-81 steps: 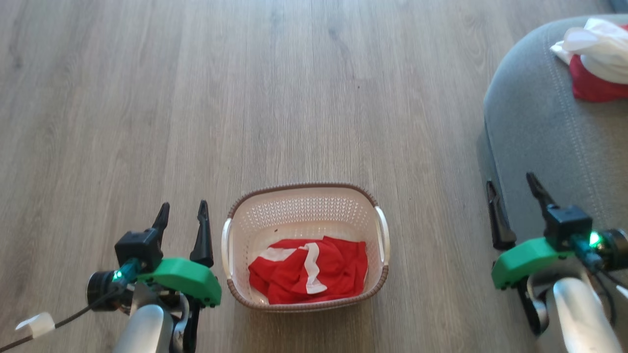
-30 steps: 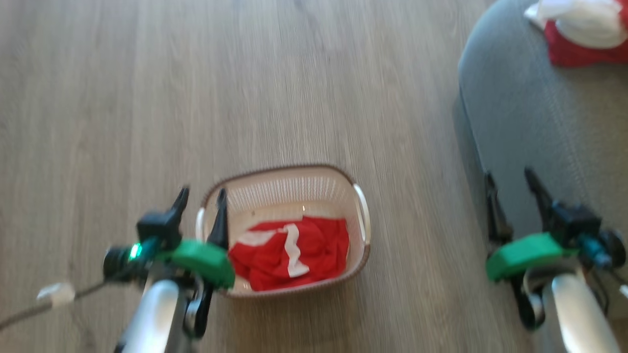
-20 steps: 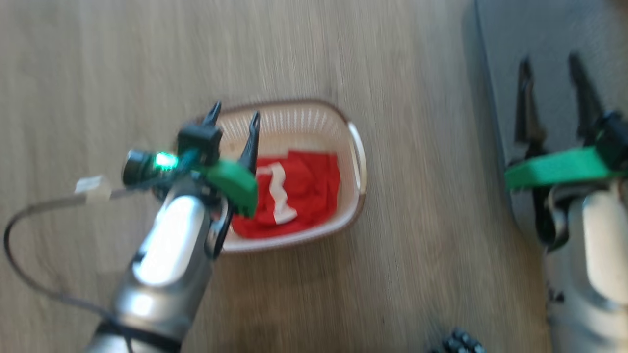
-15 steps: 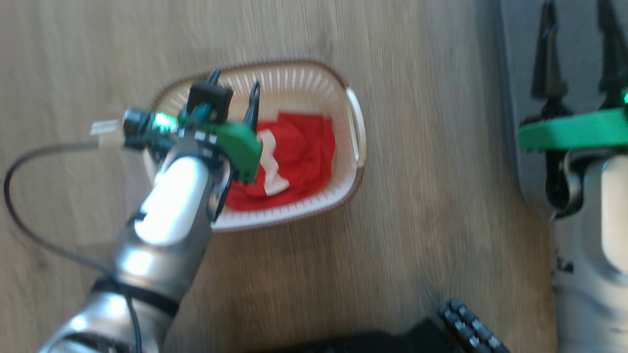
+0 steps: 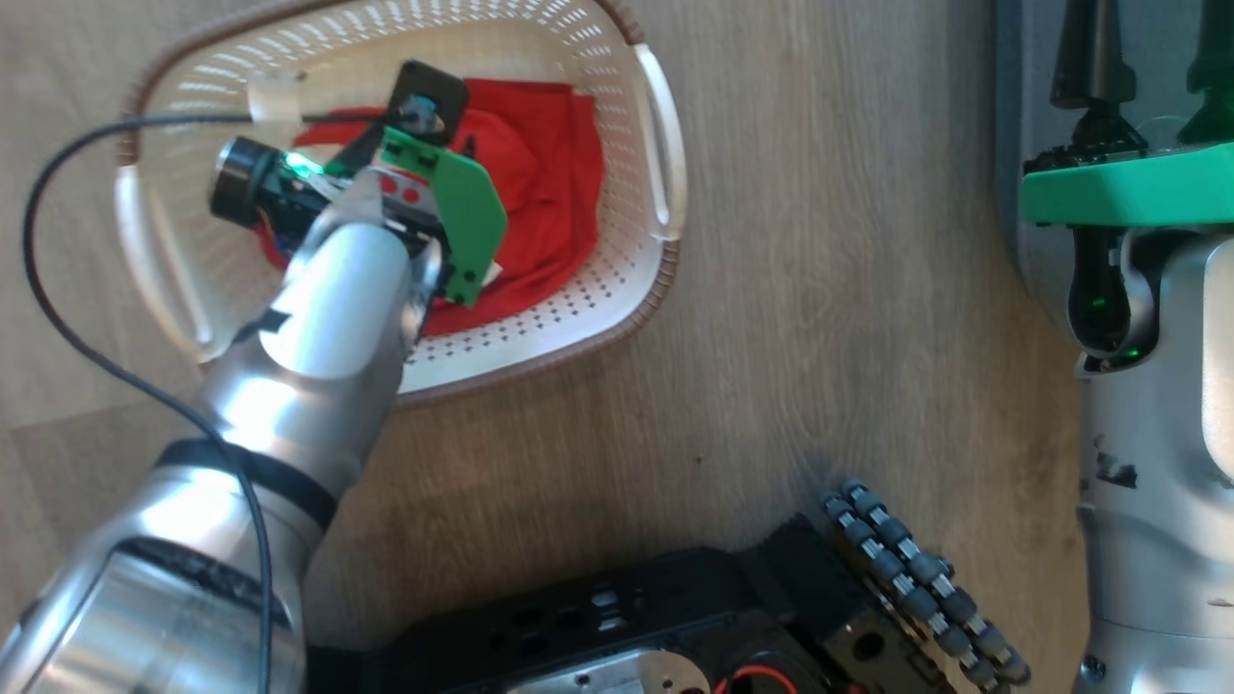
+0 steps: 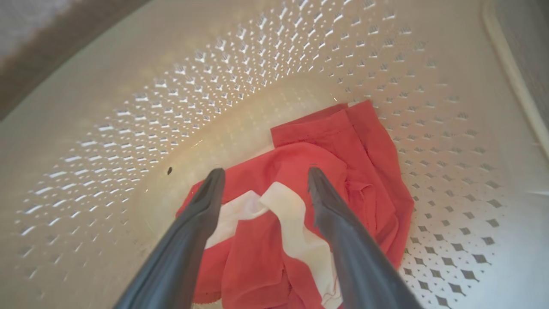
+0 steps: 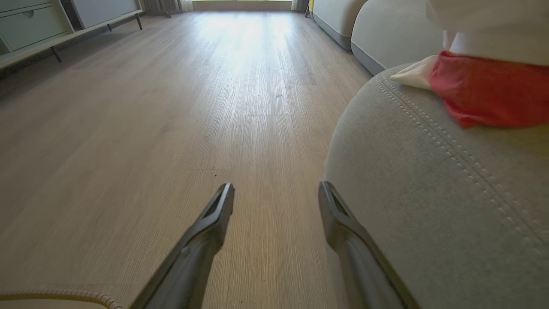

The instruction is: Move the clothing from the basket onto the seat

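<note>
The red-and-white clothing [image 6: 364,141] lies inside the basket [image 6: 300,64], the left gripper [image 6: 264,171] poised over it with fingers spread, while the right gripper [image 7: 275,185], fingers likewise apart, hangs well right of the basket.

I can't read any writing from here. The white patches [image 6: 296,223] on the red clothing [image 6: 369,171] in the basket [image 6: 171,107] are crumpled and folded over, so no letter or number can be made out. There is a small dark mark [image 5: 1115,472] on the right arm's pale forearm [image 5: 1147,540], but it is too small to read.
</note>
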